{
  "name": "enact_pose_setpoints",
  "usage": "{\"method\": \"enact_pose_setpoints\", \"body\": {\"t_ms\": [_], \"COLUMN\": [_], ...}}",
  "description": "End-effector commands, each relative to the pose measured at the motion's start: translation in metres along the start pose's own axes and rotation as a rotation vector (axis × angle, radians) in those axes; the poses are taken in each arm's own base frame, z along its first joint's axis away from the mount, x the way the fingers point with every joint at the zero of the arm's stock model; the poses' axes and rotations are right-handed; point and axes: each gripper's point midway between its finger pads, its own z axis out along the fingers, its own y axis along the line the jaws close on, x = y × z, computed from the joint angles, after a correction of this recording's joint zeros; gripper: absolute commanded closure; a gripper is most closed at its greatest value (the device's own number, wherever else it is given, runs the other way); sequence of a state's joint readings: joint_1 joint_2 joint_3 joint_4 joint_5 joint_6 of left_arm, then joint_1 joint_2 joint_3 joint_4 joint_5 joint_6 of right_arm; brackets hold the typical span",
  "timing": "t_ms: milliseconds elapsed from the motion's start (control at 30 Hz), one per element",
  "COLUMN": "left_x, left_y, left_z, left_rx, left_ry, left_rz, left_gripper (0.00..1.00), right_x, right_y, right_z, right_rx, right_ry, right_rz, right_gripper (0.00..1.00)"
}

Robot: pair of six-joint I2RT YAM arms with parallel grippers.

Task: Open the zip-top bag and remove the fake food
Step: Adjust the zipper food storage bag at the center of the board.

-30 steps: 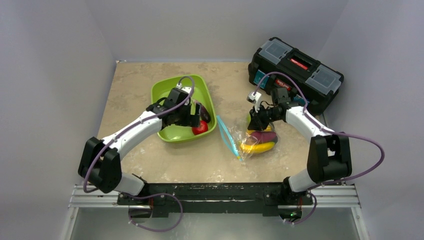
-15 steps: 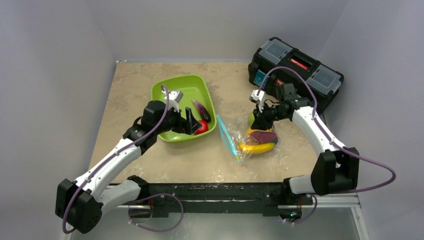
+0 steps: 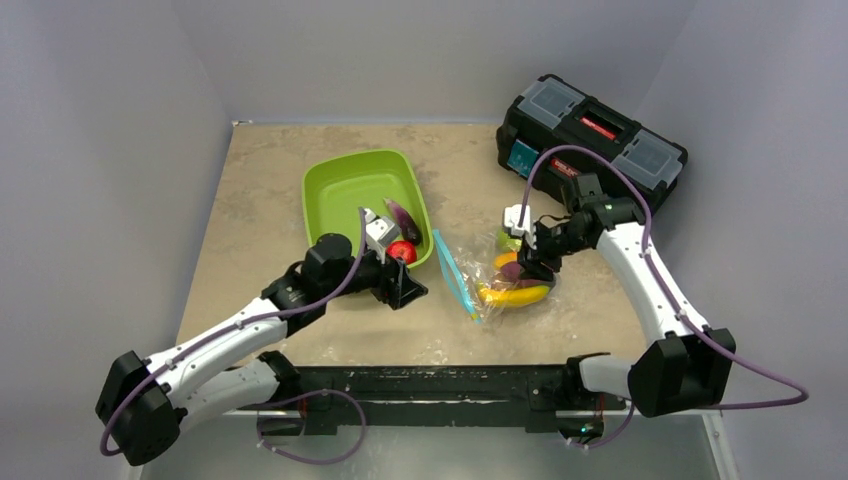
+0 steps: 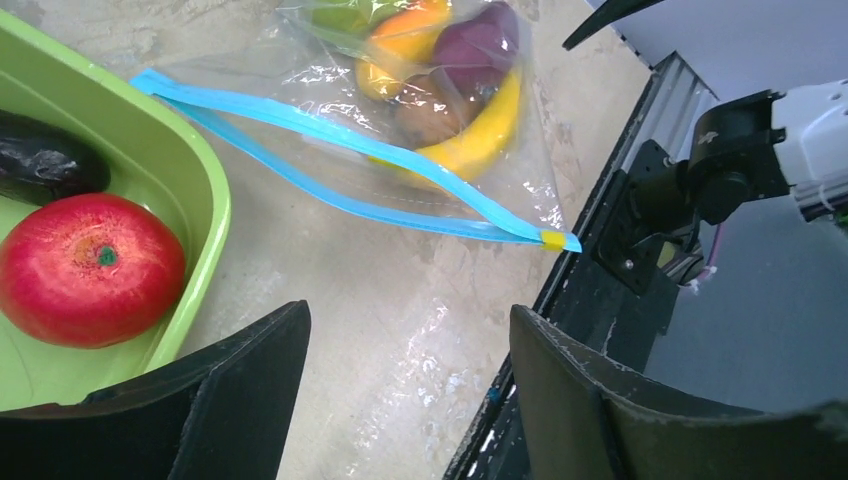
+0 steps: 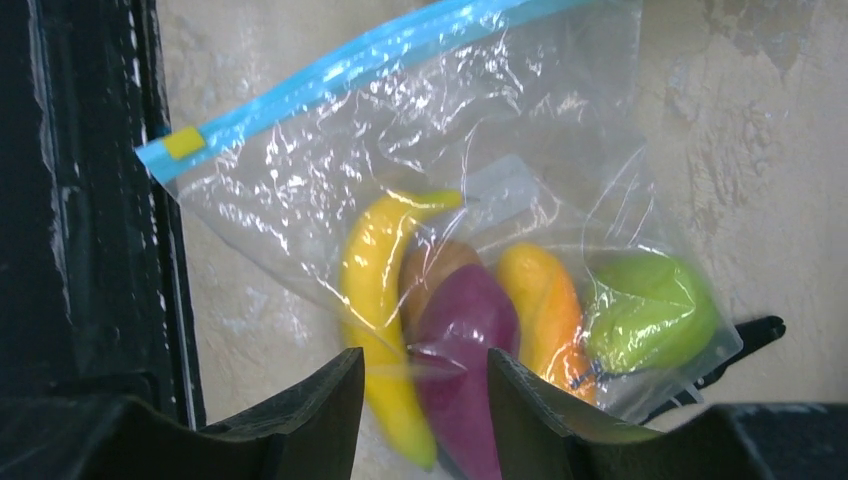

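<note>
1. Already the zip-top bag (image 3: 470, 268) looks unzipped. In the left wrist view the two lips of its blue zipper strip (image 4: 330, 165) bow apart.
2. Two pieces of the fake food are out: a red apple (image 4: 90, 265) and a dark eggplant (image 4: 45, 165) sit in the green tray (image 3: 345, 185).
3. You have five pieces to go inside the bag: banana (image 5: 375, 290), purple piece (image 5: 465, 330), orange piece (image 5: 540, 300), green pear (image 5: 650, 310) and brown kiwi (image 5: 435, 265). I judge the task under halfway.
4. The bag lies flat on the table just beside the tray, with its zipper edge toward the tray and the food bunched at the closed end.
5. Your left gripper (image 4: 408, 320) has its fingers apart and empty. It hovers near the tray's front edge, and the bag's mouth is ahead of it, untouched.
6. Your right gripper (image 5: 425, 358) also has its fingers apart and holds nothing. It hangs over the food end, and the banana and purple piece show through the gap.
</note>
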State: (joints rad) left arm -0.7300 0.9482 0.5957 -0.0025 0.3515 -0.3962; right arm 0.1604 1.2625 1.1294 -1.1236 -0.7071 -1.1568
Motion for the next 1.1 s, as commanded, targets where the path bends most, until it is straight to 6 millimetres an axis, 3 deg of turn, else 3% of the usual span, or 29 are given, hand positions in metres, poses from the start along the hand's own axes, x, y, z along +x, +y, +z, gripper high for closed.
{"method": "enact_pose_setpoints", "body": {"t_ms": [0,200,433,500,600,867,967,1067], "left_x": [-0.007,-0.009,-0.003,-0.001,-0.003,-0.018,-0.015,-0.008], "left_y": [0.007,0.006,-0.001,0.002,0.007,0.007,0.005,0.003], "left_z": [0.009,0.018,0.046,0.055,0.067,0.095,0.103,0.11], "left_rx": [-0.03,-0.028,-0.017,-0.038,-0.066,-0.065,-0.046,-0.022], "left_ry": [-0.053,-0.053,-0.006,0.007,0.021,0.027,0.036,0.061], "left_rz": [0.13,0.195,0.229,0.232,0.24,0.277,0.274,0.269], "left_gripper": [0.31,0.42,0.51,0.59,0.63,0.62,0.62,0.6], "right_x": [0.025,0.062,0.071,0.075,0.075,0.057,0.053,0.049], "right_y": [-0.003,-0.015,-0.03,-0.034,-0.039,-0.039,-0.037,-0.036], "right_z": [-0.014,-0.006,0.009,0.01,0.014,0.023,0.027,0.031], "right_rx": [0.021,0.052,0.077,0.082,0.088,0.071,0.071,0.075], "right_ry": [0.141,0.251,0.251,0.266,0.255,0.157,0.12,0.083], "right_rz": [-0.166,-0.217,-0.215,-0.216,-0.217,-0.224,-0.211,-0.194], "right_gripper": [0.52,0.52,0.6,0.64,0.72,0.86,0.86,0.78]}}
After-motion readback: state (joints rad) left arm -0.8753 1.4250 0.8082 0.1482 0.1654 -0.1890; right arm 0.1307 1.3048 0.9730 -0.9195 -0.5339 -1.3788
